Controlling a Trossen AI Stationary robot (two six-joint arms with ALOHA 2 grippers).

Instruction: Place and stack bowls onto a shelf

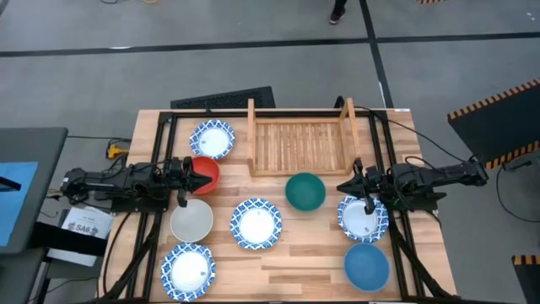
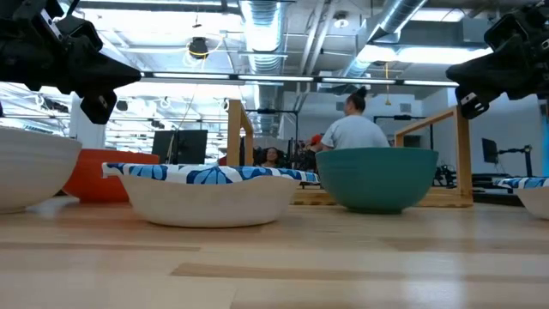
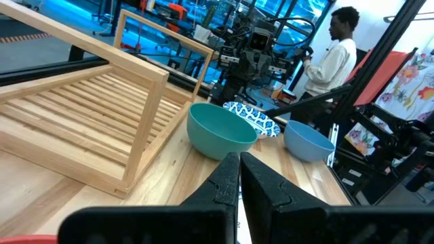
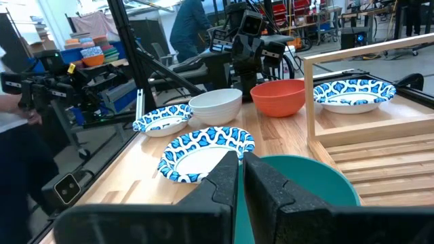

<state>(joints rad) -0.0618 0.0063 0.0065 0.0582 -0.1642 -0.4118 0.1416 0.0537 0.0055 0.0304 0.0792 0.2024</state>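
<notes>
Shelf (image 1: pixel 299 145) empty, back-centre of the table, all eight bowls on the planks in front and beside it. Left gripper (image 1: pixel 205 177) hovers over the red bowl (image 1: pixel 207 169), fingers pinched nearly together, holding nothing. Right gripper (image 1: pixel 343 187) same: narrow, empty, parked above the patterned bowl (image 1: pixel 363 219) on its side. Green bowl (image 1: pixel 305 192) sits just ahead of the right fingertips, toward table centre, and directly in front of the shelf; the left arm is much farther from it. My read: right arm takes green first, must open up before dropping on the rim.
</notes>
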